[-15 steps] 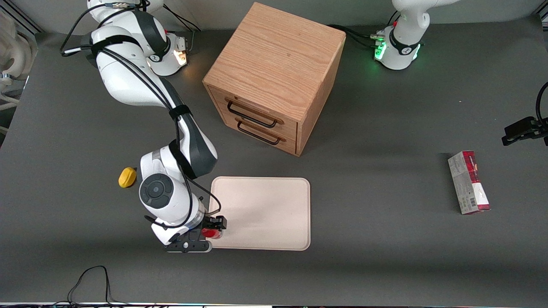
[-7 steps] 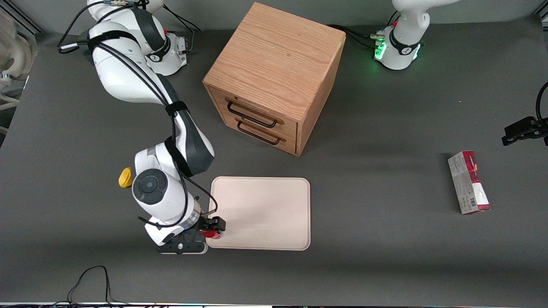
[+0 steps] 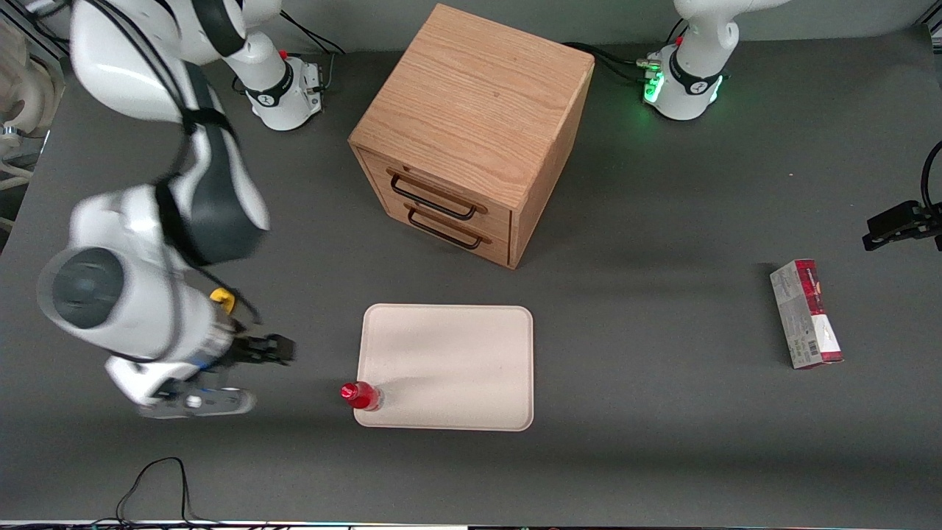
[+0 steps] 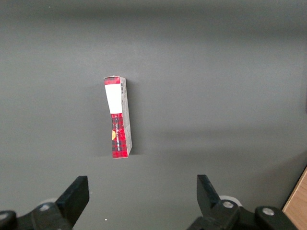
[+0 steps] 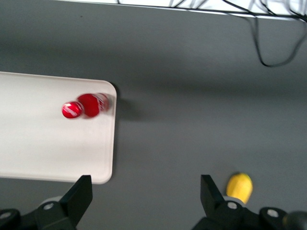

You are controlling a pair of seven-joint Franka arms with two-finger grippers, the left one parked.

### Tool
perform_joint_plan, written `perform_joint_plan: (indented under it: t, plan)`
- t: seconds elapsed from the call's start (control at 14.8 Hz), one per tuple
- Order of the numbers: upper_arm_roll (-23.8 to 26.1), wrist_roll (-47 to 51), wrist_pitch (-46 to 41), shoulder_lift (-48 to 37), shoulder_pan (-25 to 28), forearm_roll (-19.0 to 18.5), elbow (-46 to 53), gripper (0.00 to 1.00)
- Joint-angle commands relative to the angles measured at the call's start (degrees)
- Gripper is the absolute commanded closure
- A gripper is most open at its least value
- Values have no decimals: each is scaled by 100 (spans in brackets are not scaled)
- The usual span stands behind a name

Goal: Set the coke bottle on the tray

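The coke bottle (image 3: 360, 395), small and red with a red cap, stands upright on the pale cream-pink tray (image 3: 456, 361), at the tray's corner nearest the front camera on the working arm's side. My gripper (image 3: 283, 350) is open and empty, raised above the table. It is off the tray, toward the working arm's end, clear of the bottle. The right wrist view shows the bottle (image 5: 86, 106) on the tray's corner (image 5: 43, 143), with my open gripper (image 5: 145, 188) over bare table beside the tray.
A wooden drawer cabinet (image 3: 471, 125) stands farther from the front camera than the tray. A yellow lemon-shaped object (image 3: 221, 297) lies near my wrist and also shows in the right wrist view (image 5: 239, 187). A red-and-grey carton (image 3: 806, 313) lies toward the parked arm's end.
My gripper has let go of the bottle, risen and swung away from the tray toward the working arm's end. The bottle now stands alone on the tray's corner.
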Motion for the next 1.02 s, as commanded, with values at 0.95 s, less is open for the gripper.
perform_joint_plan:
  t: [0.95]
  plan:
    - [-369, -624, 259, -3754, -857, 498, -4273, 0]
